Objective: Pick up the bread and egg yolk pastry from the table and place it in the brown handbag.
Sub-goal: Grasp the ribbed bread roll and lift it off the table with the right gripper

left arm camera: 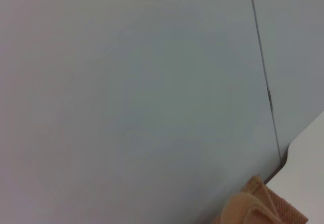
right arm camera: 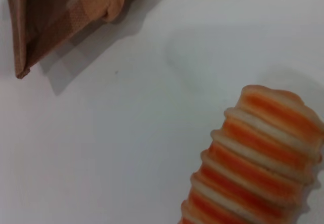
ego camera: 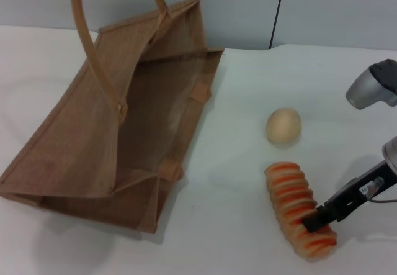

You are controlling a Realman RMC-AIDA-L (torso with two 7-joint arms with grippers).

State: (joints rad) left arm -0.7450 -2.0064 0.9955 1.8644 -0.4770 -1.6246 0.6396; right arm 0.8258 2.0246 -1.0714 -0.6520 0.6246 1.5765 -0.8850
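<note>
On the counter (ego camera: 248,238), the right claw (ego camera: 316,220) meets the bread (ego camera: 301,218) for pickup; whether it clamps, I cannot tell.

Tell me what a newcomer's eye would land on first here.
The large brown burlap handbag with long tan handles gapes open on the white table's left. To its right lies the ridged cream loaf with orange stripes, the right gripper on its near end. Beyond it sits the small round tan pastry.
</note>
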